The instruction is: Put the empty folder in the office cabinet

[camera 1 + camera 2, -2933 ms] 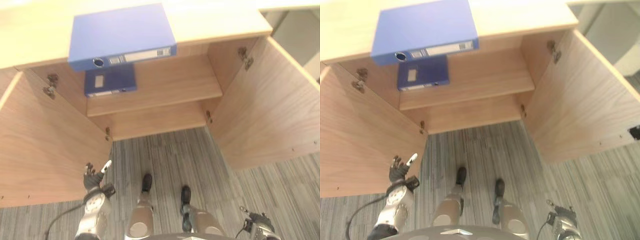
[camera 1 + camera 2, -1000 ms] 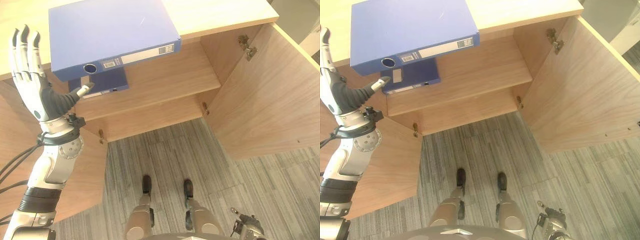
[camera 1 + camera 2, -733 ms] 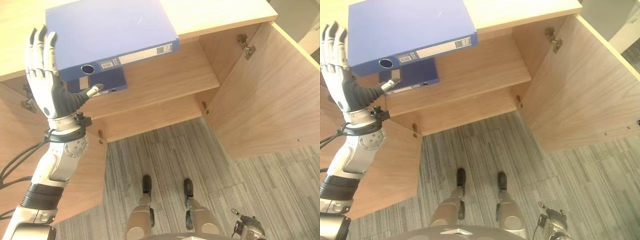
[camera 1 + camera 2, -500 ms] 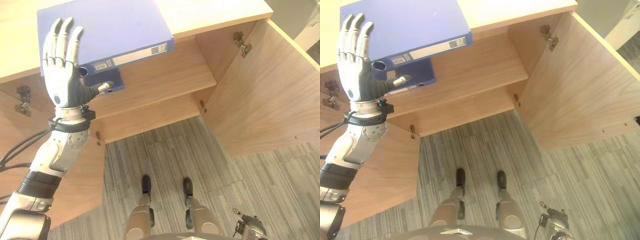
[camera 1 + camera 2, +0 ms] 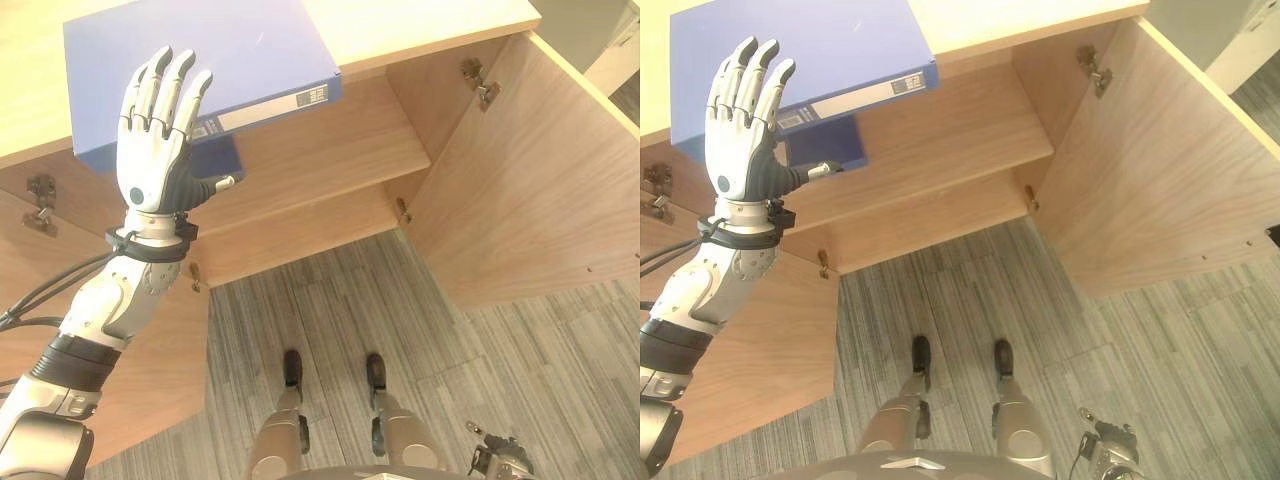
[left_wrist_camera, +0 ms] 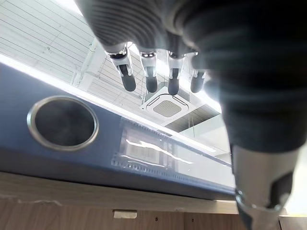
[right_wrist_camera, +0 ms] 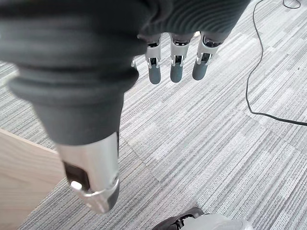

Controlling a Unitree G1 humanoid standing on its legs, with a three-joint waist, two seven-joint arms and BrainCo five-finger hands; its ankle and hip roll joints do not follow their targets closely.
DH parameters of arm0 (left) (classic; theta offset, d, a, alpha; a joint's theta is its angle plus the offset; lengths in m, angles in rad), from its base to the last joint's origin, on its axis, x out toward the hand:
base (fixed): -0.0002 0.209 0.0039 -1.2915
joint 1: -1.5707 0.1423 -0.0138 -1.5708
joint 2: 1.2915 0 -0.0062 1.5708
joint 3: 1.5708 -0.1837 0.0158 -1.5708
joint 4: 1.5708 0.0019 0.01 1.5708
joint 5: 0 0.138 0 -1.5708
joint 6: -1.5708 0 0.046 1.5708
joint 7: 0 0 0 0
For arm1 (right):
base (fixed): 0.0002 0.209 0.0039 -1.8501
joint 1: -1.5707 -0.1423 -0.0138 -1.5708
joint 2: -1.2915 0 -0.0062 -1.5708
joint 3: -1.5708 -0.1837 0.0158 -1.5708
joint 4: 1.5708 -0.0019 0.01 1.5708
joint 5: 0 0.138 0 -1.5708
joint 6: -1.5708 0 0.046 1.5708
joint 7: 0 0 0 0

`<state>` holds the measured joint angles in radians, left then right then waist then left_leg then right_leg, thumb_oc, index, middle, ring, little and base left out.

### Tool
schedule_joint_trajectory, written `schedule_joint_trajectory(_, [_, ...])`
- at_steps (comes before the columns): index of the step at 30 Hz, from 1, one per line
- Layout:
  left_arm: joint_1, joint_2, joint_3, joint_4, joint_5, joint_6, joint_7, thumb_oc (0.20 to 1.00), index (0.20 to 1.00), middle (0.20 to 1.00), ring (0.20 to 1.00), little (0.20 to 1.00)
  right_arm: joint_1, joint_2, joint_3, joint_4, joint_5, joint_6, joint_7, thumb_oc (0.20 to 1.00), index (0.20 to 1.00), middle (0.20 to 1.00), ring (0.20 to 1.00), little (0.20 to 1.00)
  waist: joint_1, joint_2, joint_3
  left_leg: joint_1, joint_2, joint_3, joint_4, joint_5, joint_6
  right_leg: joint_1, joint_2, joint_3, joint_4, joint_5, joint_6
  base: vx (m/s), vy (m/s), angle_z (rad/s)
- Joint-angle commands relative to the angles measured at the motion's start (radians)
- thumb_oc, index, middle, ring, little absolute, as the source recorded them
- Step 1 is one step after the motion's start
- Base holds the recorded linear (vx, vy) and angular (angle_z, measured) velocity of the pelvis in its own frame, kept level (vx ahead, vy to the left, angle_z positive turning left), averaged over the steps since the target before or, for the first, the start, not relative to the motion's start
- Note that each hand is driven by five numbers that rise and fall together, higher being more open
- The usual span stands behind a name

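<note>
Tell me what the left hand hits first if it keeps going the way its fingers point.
Most likely the blue folder lying on the cabinet top. The left hand is open, fingers straight, reaching over the folder's spine. Whether they already touch it is unclear.

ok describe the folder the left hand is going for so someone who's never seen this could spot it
Start at the light wooden office cabinet with both doors swung open. On its top, at the robot's left, lies a large blue lever-arch folder, flat, its white-labelled spine overhanging the front edge, with the left hand raised open-fingered before it. The smaller, darker blue folder sits lower, on the shelf inside.
</note>
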<state>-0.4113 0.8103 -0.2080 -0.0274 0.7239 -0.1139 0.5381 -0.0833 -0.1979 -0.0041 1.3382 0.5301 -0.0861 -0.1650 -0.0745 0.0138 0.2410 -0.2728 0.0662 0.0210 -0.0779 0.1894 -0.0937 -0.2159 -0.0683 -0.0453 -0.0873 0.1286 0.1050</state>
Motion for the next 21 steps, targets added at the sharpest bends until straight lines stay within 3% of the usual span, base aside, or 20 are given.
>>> schedule_joint_trajectory(1, [-0.098, 0.043, -0.003, 0.043, 0.022, 0.005, 0.016, 1.0, 1.0, 1.0, 1.0, 1.0, 0.003, -0.029, 0.014, -0.001, -0.003, -0.006, -0.013, 1.0, 1.0, 1.0, 1.0, 1.0, -0.01, -0.023, -0.008, -0.015, 0.022, 0.005, -0.009, -0.105, -0.038, 0.021, -0.065, -0.015, 0.0, -0.098, 0.07, 0.0, 0.0, 0.0])
schedule_joint_trajectory(21, [-0.185, 0.102, -0.059, 0.129, 0.058, 0.042, 0.001, 1.0, 1.0, 1.0, 1.0, 1.0, -0.004, -0.043, 0.022, 0.0, -0.002, -0.007, -0.006, 1.0, 1.0, 1.0, 1.0, 1.0, -0.014, -0.028, -0.006, -0.037, 0.031, 0.002, -0.009, -0.096, -0.041, 0.0, -0.058, -0.016, 0.0, -0.092, 0.07, 0.0, 0.0, 0.0])
